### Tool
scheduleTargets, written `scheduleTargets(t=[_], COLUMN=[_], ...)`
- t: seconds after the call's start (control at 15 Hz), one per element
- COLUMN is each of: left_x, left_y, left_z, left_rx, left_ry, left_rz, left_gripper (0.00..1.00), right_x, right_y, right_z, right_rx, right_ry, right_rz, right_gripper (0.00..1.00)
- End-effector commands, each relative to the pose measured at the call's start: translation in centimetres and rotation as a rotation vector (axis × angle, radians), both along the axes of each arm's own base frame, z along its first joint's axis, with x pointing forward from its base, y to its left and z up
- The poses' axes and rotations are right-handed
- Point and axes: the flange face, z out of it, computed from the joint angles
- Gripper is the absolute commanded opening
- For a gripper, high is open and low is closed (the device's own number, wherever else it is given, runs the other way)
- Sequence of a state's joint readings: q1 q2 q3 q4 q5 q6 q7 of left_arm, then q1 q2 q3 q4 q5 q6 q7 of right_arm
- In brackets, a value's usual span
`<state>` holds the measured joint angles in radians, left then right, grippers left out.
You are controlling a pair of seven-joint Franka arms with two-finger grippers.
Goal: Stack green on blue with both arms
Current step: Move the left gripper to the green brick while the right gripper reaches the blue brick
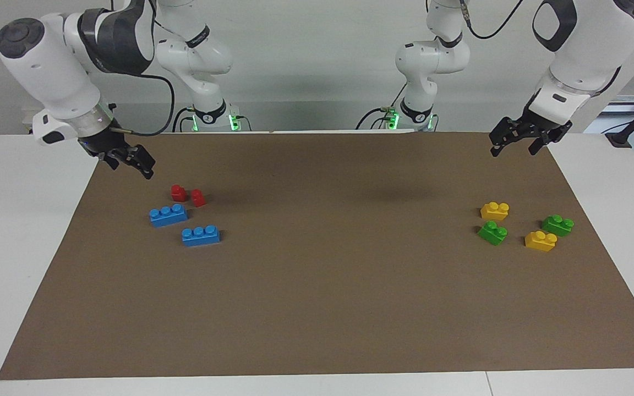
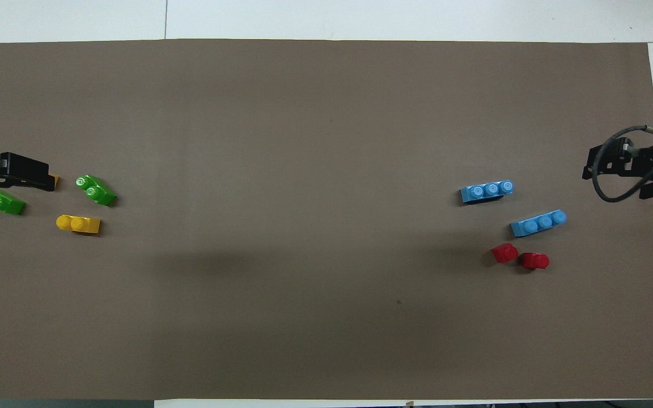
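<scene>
Two green bricks (image 1: 492,232) (image 1: 557,225) lie on the brown mat at the left arm's end, and the overhead view shows them too (image 2: 95,190) (image 2: 2,202). Two blue three-stud bricks (image 1: 168,214) (image 1: 200,235) lie at the right arm's end, also in the overhead view (image 2: 486,191) (image 2: 538,222). My left gripper (image 1: 514,147) (image 2: 26,173) hangs open and empty, high over the mat by the green bricks. My right gripper (image 1: 131,164) (image 2: 615,167) is open and empty, over the mat's edge beside the blue bricks.
Two small red bricks (image 1: 178,192) (image 1: 198,197) sit just nearer to the robots than the blue ones. Two yellow bricks (image 1: 495,210) (image 1: 540,240) lie among the green ones. The brown mat (image 1: 317,286) covers the white table; both arm bases stand at its robot-side edge.
</scene>
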<state>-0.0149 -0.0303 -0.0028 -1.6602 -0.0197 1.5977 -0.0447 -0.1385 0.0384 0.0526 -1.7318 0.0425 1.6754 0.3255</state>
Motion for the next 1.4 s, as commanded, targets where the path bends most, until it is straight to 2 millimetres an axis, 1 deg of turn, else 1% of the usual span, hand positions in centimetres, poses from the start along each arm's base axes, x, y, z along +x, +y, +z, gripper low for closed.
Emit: scheduleTargets(t=[0.0, 0.13, 0.27, 0.47, 0.6, 0.8, 0.87, 0.93, 1.0, 1.27, 1.33], left_x=[-1.5, -2.0, -2.3, -2.2, -1.9, -1.1, -0.7, -0.4, -0.1, 1.1, 1.3], left_y=[0.5, 0.5, 0.6, 0.8, 2.0, 3.6, 3.7, 4.2, 5.0, 5.6, 5.8], left_z=[-1.6, -2.4, -3.2, -5.1, -6.8, -9.4, -10.4, -11.2, -12.0, -14.5, -14.9], left_rx=[0.002, 0.001, -0.001, -0.003, 0.002, 0.017, 0.021, 0.022, 0.024, 0.027, 0.026], left_ry=[-0.054, -0.059, -0.068, -0.062, -0.048, -0.002, 0.010, 0.020, 0.026, 0.040, 0.037], left_rz=[0.137, 0.270, 0.375, 0.549, 0.636, 0.723, 0.731, 0.741, 0.755, 0.768, 0.772], left_gripper=[1.00, 1.00, 1.00, 1.00, 1.00, 1.00, 1.00, 1.00, 1.00, 1.00, 1.00], right_x=[0.6, 0.4, 0.4, 0.7, 1.1, 1.2, 1.3, 1.5, 1.7, 2.0, 2.1], right_y=[-0.3, -0.1, 0.2, 0.7, 1.0, 1.2, 1.2, 1.4, 1.2, 1.0, 0.8], right_z=[-2.6, -4.4, -5.3, -6.7, -7.6, -8.1, -8.0, -8.2, -8.9, -9.8, -10.2], right_rx=[0.050, 0.066, 0.085, 0.084, 0.119, 0.133, 0.136, 0.164, 0.184, 0.182, 0.182], right_ry=[0.019, 0.025, 0.033, 0.041, 0.046, 0.048, 0.047, 0.059, 0.076, 0.093, 0.094], right_rz=[-0.130, -0.164, -0.226, -0.292, -0.327, -0.351, -0.387, -0.442, -0.484, -0.524, -0.529], right_gripper=[1.00, 1.00, 1.00, 1.00, 1.00, 1.00, 1.00, 1.00, 1.00, 1.00, 1.00])
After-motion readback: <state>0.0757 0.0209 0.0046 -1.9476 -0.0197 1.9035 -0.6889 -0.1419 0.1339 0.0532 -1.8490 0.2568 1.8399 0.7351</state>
